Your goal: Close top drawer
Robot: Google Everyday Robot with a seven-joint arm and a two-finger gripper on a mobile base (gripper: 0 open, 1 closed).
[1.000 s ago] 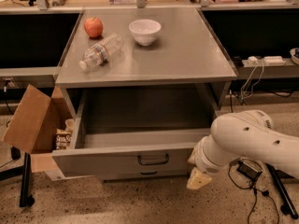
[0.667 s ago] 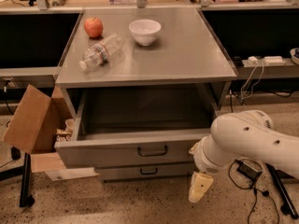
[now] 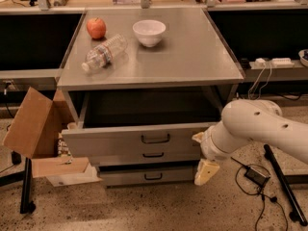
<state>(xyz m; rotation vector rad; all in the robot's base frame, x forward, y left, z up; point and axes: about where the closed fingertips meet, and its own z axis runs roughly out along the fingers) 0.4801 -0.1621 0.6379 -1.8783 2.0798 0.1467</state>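
Jaws apart beside top drawer (image 3: 120, 141) front, right end | drawer part open

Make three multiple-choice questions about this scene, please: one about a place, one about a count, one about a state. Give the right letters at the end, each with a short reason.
1. Where is the claw?
A. Resting on the cabinet top
B. Low, by the right end of the top drawer front
C. At the far left edge of the picture

2. How many things lie on the cabinet top?
A. One
B. Five
C. Three

3. In what state is the top drawer?
A. Partly open
B. Fully shut
C. Taken out and lying on the floor

Answers:
1 B: the claw hangs beside the right end of the drawer front, below the cabinet top.
2 C: an apple, a water bottle on its side and a white bowl are there.
3 A: the drawer's dark inside shows behind its front panel.
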